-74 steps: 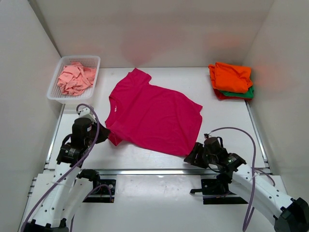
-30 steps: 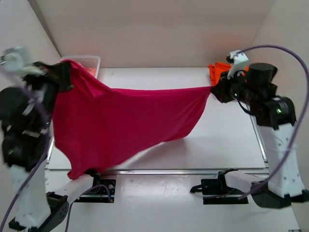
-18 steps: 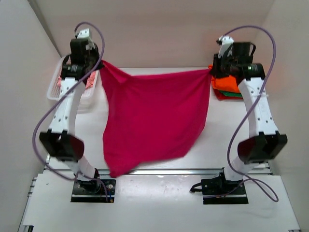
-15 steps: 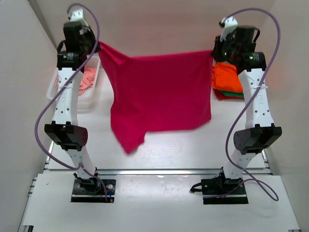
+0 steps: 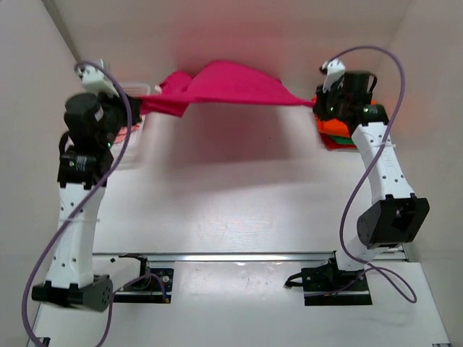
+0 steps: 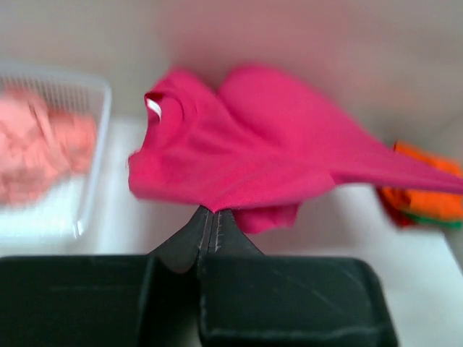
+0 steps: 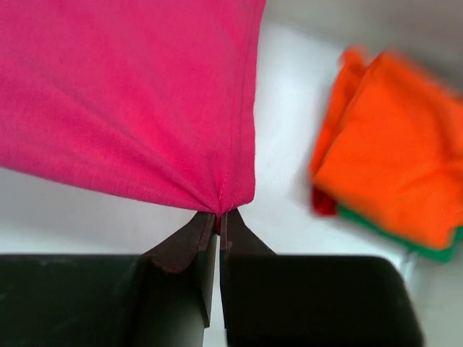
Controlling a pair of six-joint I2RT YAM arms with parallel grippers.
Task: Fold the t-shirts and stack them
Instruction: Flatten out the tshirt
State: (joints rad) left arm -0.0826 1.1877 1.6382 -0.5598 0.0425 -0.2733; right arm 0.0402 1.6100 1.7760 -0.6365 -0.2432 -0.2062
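The magenta-pink t-shirt (image 5: 224,83) hangs in the air, stretched across the back of the table between both grippers. My left gripper (image 5: 137,103) is shut on one corner of it; the left wrist view shows the shirt (image 6: 246,159) bunched above the closed gripper (image 6: 212,212). My right gripper (image 5: 316,103) is shut on the other hem corner, with the shirt (image 7: 130,94) fanning up from the gripper (image 7: 219,214). The folded stack, orange t-shirt (image 5: 336,124) over green and red, sits at the back right and shows in the right wrist view (image 7: 394,152). The pale salmon-pink t-shirt (image 6: 36,148) lies in the basket.
A white mesh basket (image 6: 94,144) stands at the back left, mostly hidden behind my left arm in the top view. White walls enclose the table on three sides. A metal rail (image 5: 239,256) runs along the near edge.
Both arms lifted the magenta-pink shirt off the table, held it hanging like a curtain, then swung it up and back. It is now stretched nearly flat, high at the rear.
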